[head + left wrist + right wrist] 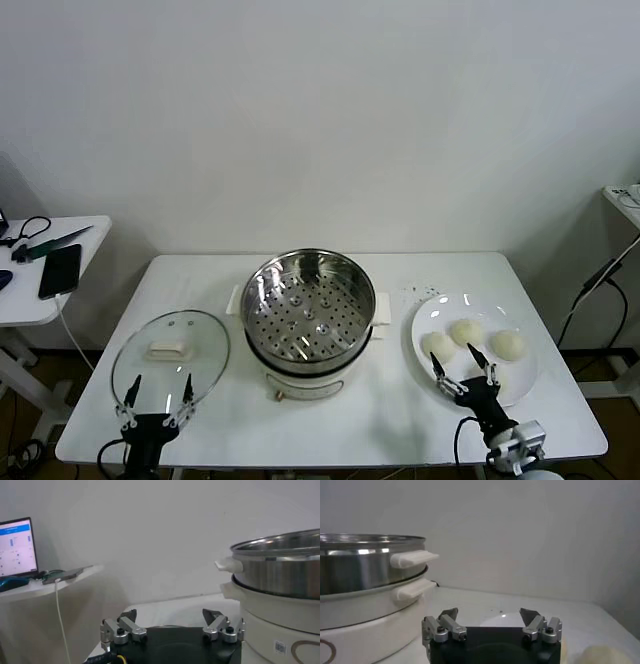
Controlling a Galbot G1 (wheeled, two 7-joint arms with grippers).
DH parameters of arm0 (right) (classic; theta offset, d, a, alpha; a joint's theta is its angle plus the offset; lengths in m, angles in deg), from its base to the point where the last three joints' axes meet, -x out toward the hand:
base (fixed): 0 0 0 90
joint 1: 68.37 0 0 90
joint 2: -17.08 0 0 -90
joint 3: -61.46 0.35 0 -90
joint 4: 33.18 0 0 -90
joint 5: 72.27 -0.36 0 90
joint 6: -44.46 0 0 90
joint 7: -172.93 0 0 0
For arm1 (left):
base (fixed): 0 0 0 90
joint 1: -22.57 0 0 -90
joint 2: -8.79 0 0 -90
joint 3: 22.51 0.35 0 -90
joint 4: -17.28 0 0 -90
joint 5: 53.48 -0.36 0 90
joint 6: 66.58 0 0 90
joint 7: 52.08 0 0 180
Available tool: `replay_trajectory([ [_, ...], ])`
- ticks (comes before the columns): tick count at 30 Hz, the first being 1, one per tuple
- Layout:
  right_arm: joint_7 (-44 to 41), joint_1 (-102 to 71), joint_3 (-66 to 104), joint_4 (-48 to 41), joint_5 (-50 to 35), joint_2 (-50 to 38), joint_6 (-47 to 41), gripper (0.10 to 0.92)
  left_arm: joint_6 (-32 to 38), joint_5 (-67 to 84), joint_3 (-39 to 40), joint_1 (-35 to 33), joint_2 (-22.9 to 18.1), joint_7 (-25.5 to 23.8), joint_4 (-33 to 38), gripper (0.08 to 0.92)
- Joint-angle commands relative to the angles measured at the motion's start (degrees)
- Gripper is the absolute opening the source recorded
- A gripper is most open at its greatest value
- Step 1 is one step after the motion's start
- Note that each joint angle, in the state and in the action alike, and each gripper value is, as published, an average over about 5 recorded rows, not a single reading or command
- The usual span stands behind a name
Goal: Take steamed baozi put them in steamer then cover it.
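The right gripper (466, 366) hangs at the near right of the table (400, 420), its two fingers spread wide apart with nothing between them. It sits over the near edge of a white plate (530, 385), and its fingertips point toward the steamed baozi (465, 332) that lie on that plate: one bun just beyond the left fingertip, one a little farther back at the middle, and one toward the plate's right side. A fourth bun seems to lie partly hidden behind the gripper; I cannot tell for sure. In the right wrist view a pale bun (602, 656) shows just beside the open fingers (536, 623), not touched by them.

The left gripper (158, 395) hangs at the near left of the table, its fingers likewise spread wide and holding nothing. Its tips stand over the near rim of the cover (170, 358), the clear glass lid lying flat on the table with its white handle facing up, just beyond the gripper.

Between the two arms, at the middle of the table, stands the steamer (308, 305): a shiny steel basket with a perforated floor, open on top and with no buns in it, seated on its white pot base. The cover lies to its left and the plate to its right, each near it.

A side table (40, 270) with a phone (60, 270) stands well apart at the far left.
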Motion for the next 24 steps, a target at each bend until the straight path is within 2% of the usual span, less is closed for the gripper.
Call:
replay_trajectory([
  [1, -7.12, 4.65, 0.98, -1.89, 1.99, -12.55, -5.36, 0.823, 0.38, 0.13, 0.14, -0.66, 0.4, 0.21, 0.1, 0.823],
  [6, -15.48, 13.14, -2.49, -8.7, 3.86, -26.2, -7.36, 0.823, 0.43, -0.05, 0.55, -0.99, 0.53, 0.31, 0.29, 0.823],
  [14, -33.83, 35.41, -23.36, -21.69, 5.47, -44.02, -7.49, 0.823, 0.51, -0.04, 0.39, -1.55, 0.59, 0.47, 0.26, 0.823],
  [18, -44.27, 42.6, -30.1, -24.86, 8.59, -48.65, -6.77, 0.823, 0.65, 0.14, 0.28, -1.8, 0.79, 0.59, -0.13, 0.823],
  [24, -50.09, 57.97, -44.18, -29.43, 11.89, -48.71, -4.14, 0.823, 0.18, -0.07, 0.83, -0.85, 0.88, 0.52, -0.82, 0.823],
])
